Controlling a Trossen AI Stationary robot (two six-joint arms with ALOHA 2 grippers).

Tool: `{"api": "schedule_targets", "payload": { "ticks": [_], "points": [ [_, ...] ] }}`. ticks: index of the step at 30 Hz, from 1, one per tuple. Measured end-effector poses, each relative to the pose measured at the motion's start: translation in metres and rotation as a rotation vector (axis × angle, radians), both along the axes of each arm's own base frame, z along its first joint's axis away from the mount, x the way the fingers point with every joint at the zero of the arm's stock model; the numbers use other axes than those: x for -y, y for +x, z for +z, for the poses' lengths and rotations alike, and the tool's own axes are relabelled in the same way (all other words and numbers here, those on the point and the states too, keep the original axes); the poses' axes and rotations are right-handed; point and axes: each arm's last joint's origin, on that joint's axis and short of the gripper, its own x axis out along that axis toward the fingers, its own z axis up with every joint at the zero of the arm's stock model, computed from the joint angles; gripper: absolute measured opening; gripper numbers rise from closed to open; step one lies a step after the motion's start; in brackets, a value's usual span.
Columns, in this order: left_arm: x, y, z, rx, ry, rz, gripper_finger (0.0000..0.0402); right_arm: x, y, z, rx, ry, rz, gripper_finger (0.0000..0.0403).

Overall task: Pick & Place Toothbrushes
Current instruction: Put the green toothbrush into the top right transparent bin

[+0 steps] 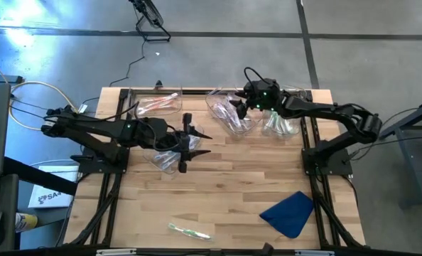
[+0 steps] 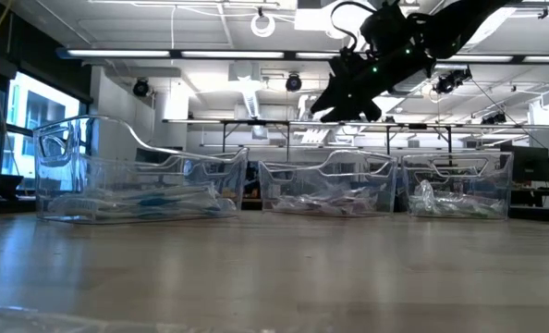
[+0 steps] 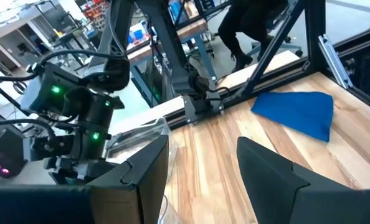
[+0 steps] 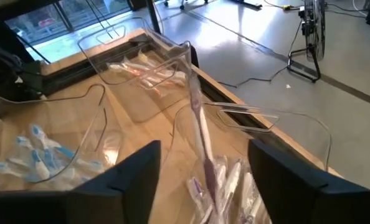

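Right gripper [image 1: 234,108], upper centre of the high view, hangs over a clear bin [image 1: 229,114], jaws spread and holding nothing. In the right wrist view a purple-accented toothbrush [image 4: 200,134] stands near upright between the fingers [image 4: 135,168], long axis running up the frame, lower end among the brushes in that bin; the high view does not resolve it. Left gripper [image 1: 197,142], centre-left, is open and empty. A green toothbrush [image 1: 190,231] lies near-horizontal at bottom centre. Partly legible writing on a box at bottom left.
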Motion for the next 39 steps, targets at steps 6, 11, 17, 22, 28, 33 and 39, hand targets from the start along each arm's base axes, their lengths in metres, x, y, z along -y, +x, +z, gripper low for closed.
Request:
{"api": "schedule_targets", "payload": {
  "ticks": [6,11,17,22,28,33,39],
  "points": [
    [0.001,0.0,-0.002,-0.016,0.002,-0.005,0.0184,-0.003,-0.003,0.007,0.018,-0.009,0.011,0.0252],
    [0.004,-0.001,-0.002,-0.023,0.006,-0.004,0.0184,-0.014,-0.015,0.034,0.122,-0.029,0.119,0.0213],
    [0.007,-0.003,-0.004,-0.044,0.021,0.04,0.0184,-0.035,-0.04,0.071,0.242,-0.065,0.272,0.0126],
    [0.012,-0.004,-0.006,-0.06,0.033,0.044,0.0184,-0.053,-0.064,0.089,0.278,-0.052,0.402,0.0042],
    [0.017,-0.005,-0.006,-0.062,0.033,0.034,0.0184,-0.071,-0.086,0.094,0.236,-0.023,0.53,0.0005],
    [0.024,-0.008,-0.011,-0.109,-0.001,0.015,0.0184,-0.086,-0.106,0.093,0.181,0.03,0.603,0.0003],
    [0.042,-0.005,-0.018,-0.132,-0.026,-0.031,0.0184,-0.111,-0.111,0.096,0.174,0.014,0.703,0.0003]
  ]
}}
